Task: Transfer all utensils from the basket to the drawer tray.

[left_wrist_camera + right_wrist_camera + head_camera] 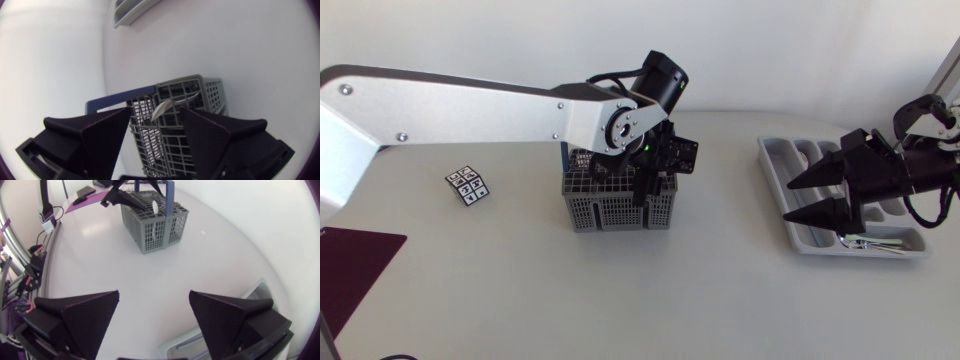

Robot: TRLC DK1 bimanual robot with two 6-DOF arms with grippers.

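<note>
Just beneath end effector (155,109) (left): basket (212,95)

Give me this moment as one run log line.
left pincer: open, over basket | right pincer: open, above tray edge | utensil in basket | cutlery in tray

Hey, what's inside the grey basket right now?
One pale utensil sticks up inside the basket. Lower down, the mesh walls and the left arm hide whatever else lies there.

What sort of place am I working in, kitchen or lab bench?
Probably a lab bench: a plain white table, a cutlery basket and drawer tray staged on it, and a marker card.
</note>
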